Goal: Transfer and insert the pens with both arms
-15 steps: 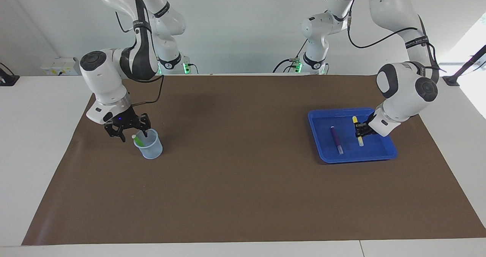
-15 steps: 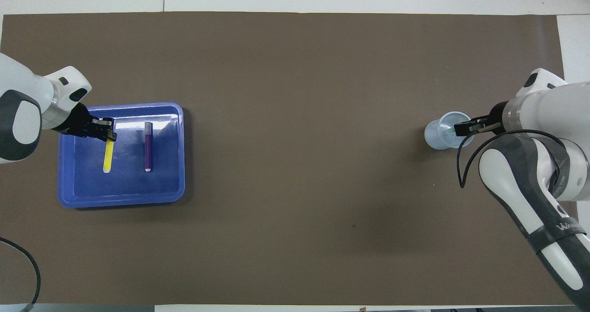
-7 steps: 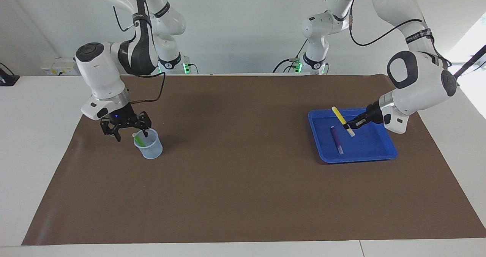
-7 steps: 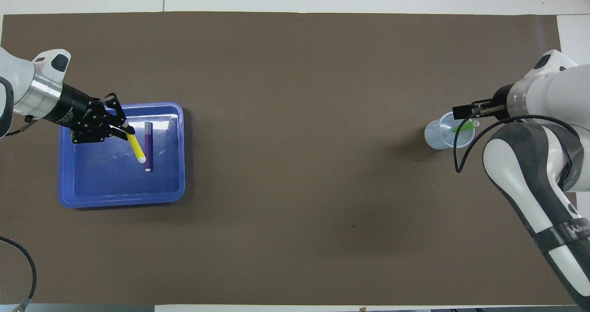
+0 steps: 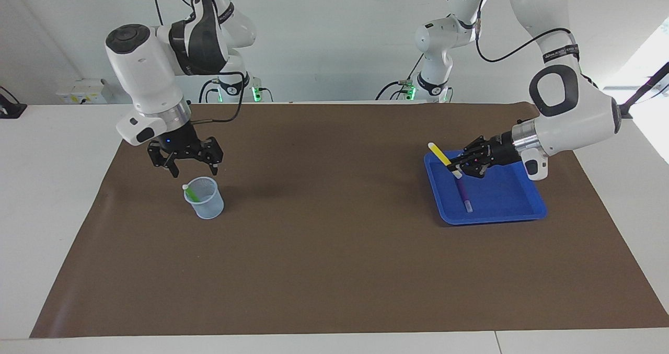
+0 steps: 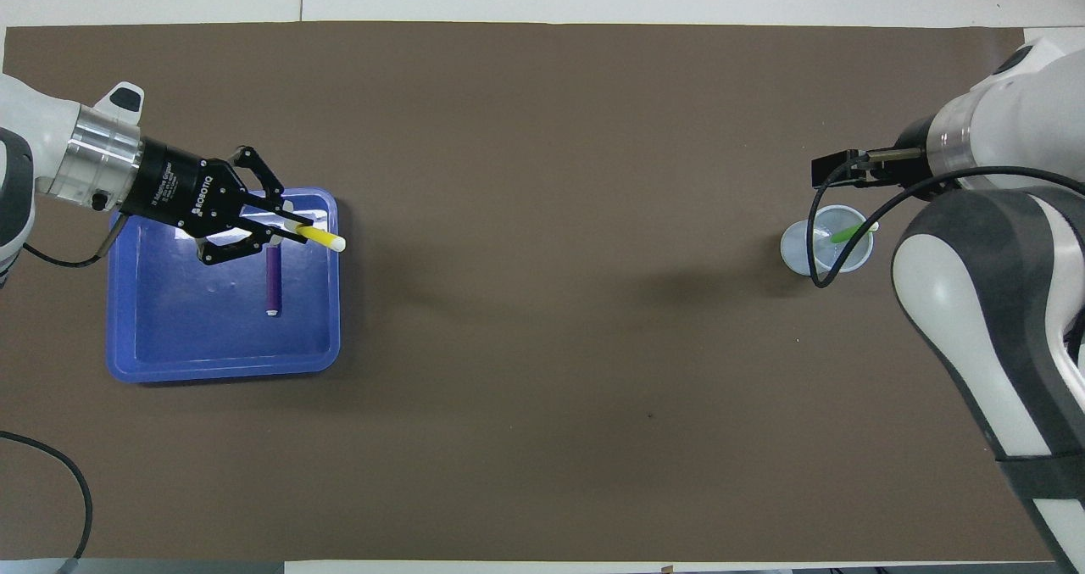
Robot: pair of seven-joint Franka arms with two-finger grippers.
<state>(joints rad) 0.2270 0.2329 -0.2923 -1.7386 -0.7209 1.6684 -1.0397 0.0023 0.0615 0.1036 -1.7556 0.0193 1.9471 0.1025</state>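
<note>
Left end effector is raised over the shallow blue plastic tray, clenched on the slim yellow marker pen, which is tilted. The purple marker pen lies flat in the tray beneath. Right end effector, fingers spread and holding nothing, hangs above the translucent pale-blue plastic cup containing the green marker pen. The brown mat covers the worktop between them.

Both arms are white with rounded joint housings and dark grey joint caps; each wrist ends in a silver ring; black cables loop along the links. The left gripper is black linkage bearing white lettering; the right gripper is black likewise.
</note>
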